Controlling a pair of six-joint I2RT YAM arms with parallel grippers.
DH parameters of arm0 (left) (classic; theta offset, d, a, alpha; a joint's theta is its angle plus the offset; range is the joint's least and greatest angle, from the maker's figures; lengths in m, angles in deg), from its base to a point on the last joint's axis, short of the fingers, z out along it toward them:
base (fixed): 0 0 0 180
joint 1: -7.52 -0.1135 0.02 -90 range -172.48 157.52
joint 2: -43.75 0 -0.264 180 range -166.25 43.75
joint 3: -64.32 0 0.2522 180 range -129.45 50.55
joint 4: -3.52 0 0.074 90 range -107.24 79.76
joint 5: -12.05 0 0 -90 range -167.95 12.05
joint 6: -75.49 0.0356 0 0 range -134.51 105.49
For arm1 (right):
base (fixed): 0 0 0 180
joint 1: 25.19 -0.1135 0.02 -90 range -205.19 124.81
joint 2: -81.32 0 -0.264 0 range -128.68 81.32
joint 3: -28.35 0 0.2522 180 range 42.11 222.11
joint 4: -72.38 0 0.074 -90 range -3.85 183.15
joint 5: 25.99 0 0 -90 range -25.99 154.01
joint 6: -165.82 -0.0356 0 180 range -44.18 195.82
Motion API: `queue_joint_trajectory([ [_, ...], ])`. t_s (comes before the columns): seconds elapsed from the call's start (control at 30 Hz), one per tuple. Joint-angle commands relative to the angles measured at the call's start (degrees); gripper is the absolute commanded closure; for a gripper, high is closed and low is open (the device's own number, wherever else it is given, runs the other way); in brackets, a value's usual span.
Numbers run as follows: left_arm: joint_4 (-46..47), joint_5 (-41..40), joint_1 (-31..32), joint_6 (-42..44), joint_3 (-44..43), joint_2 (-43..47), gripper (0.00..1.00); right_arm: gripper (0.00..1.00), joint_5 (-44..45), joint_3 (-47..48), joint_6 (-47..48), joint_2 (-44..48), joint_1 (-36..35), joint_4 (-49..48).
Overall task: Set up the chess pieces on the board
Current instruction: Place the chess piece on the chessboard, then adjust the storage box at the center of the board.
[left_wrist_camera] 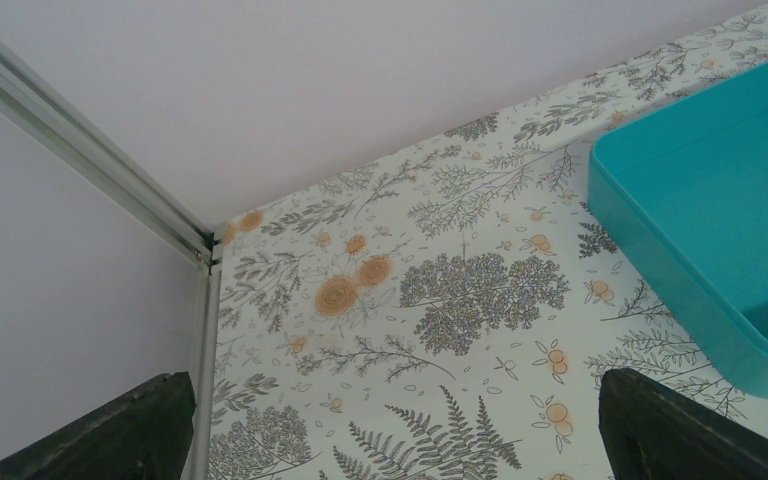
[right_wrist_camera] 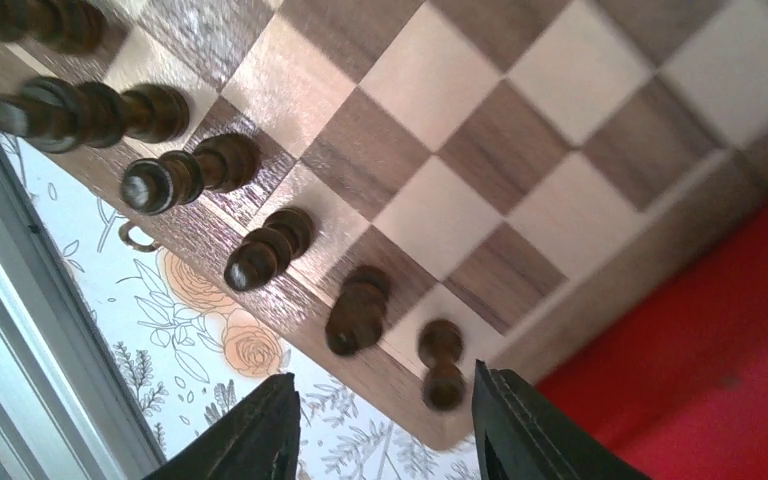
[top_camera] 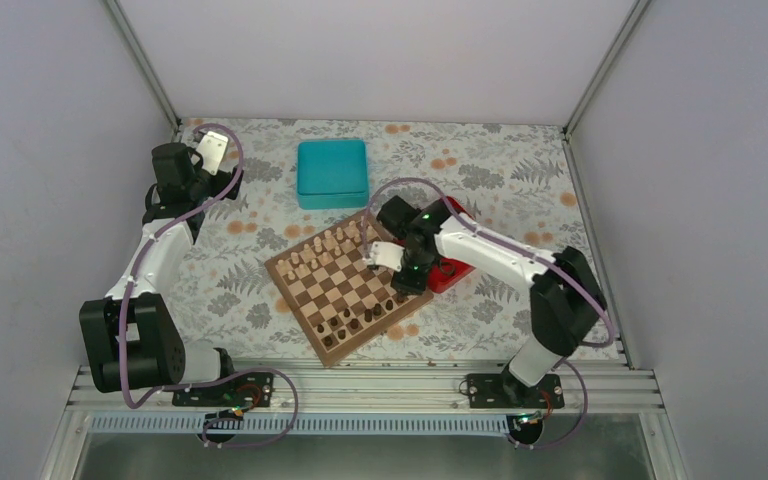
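The board (top_camera: 332, 288) was set at an angle mid-table, with the dark chess pieces (right_wrist_camera: 260, 255) ranged along its near-right edge and pale pieces (top_camera: 325, 250) opposite. The right gripper (right_wrist_camera: 385, 420) was seen low over the board's corner beside the red tray (top_camera: 450, 276), jaws parted and nothing gripped. The left gripper (left_wrist_camera: 395, 420) was seen near the teal box (top_camera: 332, 173), jaws wide apart and empty.

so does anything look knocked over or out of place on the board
Nothing toppled that I can see. The dark pieces by the right gripper stand in a row along the board edge. Only oddity: the board sits diagonal to the table edges.
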State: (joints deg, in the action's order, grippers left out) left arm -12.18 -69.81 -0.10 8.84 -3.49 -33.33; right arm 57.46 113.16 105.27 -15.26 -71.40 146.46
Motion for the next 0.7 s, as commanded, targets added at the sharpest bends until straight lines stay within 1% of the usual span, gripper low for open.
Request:
queue_joint_trajectory([
  [0.0,0.9,0.1,-0.1,-0.1,0.1,1.0,0.00,0.54,2.8,3.8,-0.6,7.0,3.6,1.9],
  [0.03,0.9,0.1,-0.1,-0.1,0.1,1.1,0.00,0.55,3.2,4.2,-0.6,8.0,5.4,2.3],
  [0.07,0.9,0.1,-0.1,-0.2,0.1,1.1,0.00,0.59,3.8,4.2,-0.5,9.0,7.3,2.5],
  [0.13,0.9,0.2,-0.1,-0.2,0.1,1.3,0.00,0.69,4.2,3.7,0.1,10.7,11.5,2.6],
  [0.23,0.9,0.5,-0.1,-0.2,0.1,1.3,0.00,0.86,4.9,0.3,1.0,12.2,17.3,1.0],
  [0.33,0.9,0.7,-0.1,-0.2,0.1,1.3,0.00,0.94,5.0,-3.5,2.1,11.6,23.0,-3.1],
  [0.47,0.9,0.8,-0.1,-0.2,0.2,1.7,0.00,0.96,5.2,-4.2,1.7,7.3,30.5,-9.0],
  [0.57,1.0,0.9,-0.2,-0.2,0.3,2.1,0.00,0.96,5.9,-2.9,0.6,3.9,33.4,-12.0],
  [0.67,1.0,0.9,-0.4,-0.2,0.4,2.3,0.00,0.96,6.2,-1.3,0.0,1.9,34.9,-12.1],
])
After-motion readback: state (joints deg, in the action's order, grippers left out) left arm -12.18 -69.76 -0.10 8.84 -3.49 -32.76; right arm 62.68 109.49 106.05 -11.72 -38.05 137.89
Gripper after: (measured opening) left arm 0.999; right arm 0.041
